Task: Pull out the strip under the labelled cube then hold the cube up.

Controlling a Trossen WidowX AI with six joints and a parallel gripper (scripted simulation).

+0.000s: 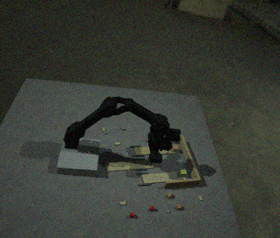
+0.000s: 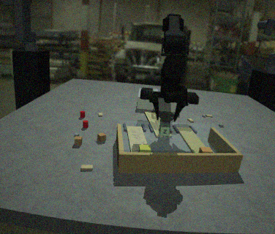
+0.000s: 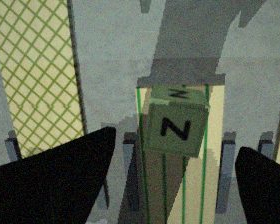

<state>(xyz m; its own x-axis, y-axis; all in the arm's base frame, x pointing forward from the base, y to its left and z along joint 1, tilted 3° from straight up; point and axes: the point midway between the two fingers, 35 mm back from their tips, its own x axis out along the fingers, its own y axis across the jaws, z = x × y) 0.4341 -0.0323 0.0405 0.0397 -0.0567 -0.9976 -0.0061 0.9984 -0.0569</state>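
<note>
Your tool (image 2: pixel 167 116) hangs above the labelled cube (image 3: pixel 173 129), fingers apart on either side of it and not touching it; nothing is held. The cube, marked N, sits on the pale strip with green lines (image 3: pixel 184 209), near that strip's end. You can see a second strip with a crosshatch pattern (image 3: pixel 38 63) just beside it to the left in the wrist view. The crosshatch strip lies partly inside, and the green-lined one outside, the wooden tray (image 2: pixel 179 162), which stands toward the counter's (image 2: pixel 36 153) right edge in the top view. Two red blocks (image 2: pixel 84 119) and a few tan blocks (image 2: pixel 101 137) lie well apart from the tray, nearer the counter's front edge in that view.
</note>
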